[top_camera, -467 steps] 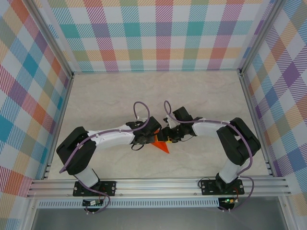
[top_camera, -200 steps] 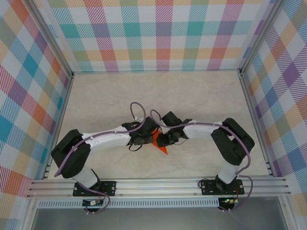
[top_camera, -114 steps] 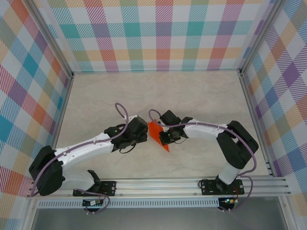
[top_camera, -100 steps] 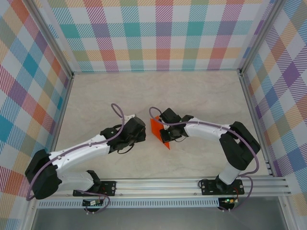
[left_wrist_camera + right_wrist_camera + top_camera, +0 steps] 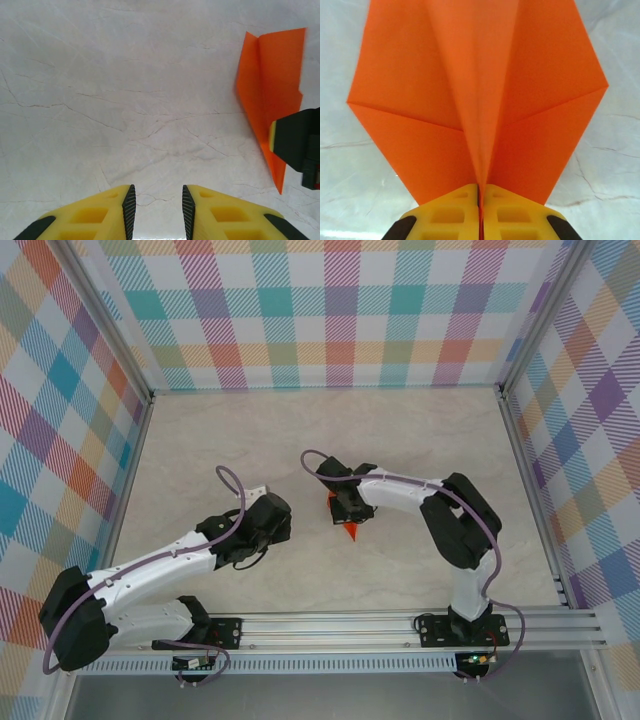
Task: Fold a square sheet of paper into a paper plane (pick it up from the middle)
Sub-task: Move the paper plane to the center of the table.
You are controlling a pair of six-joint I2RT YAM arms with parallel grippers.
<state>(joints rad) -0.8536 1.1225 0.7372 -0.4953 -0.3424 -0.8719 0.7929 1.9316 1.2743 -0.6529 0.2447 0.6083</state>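
The square sheet of paper stands folded as a bright orange paper plane (image 5: 480,90), with two wings spreading from a centre crease. My right gripper (image 5: 481,187) is shut on that crease at the near end and holds the paper plane (image 5: 348,531) just above the table, near the middle. In the left wrist view the paper plane (image 5: 272,85) is at the right edge, with the right gripper (image 5: 297,145) beside it. My left gripper (image 5: 157,205) is open over bare tabletop with nothing between its yellow fingers (image 5: 120,210). From above, the left gripper (image 5: 268,523) sits left of the plane, apart from it.
The pale marble-patterned table (image 5: 420,440) is ringed by checked walls (image 5: 330,310) and an aluminium rail (image 5: 330,625) along the near edge. The right arm (image 5: 460,520) bends in from the right. The left arm (image 5: 150,565) stretches low across the near left.
My left gripper has let go of the paper, opened and drawn back to the left. The right gripper has shut on the crease and carried the plane slightly farther from the bases.
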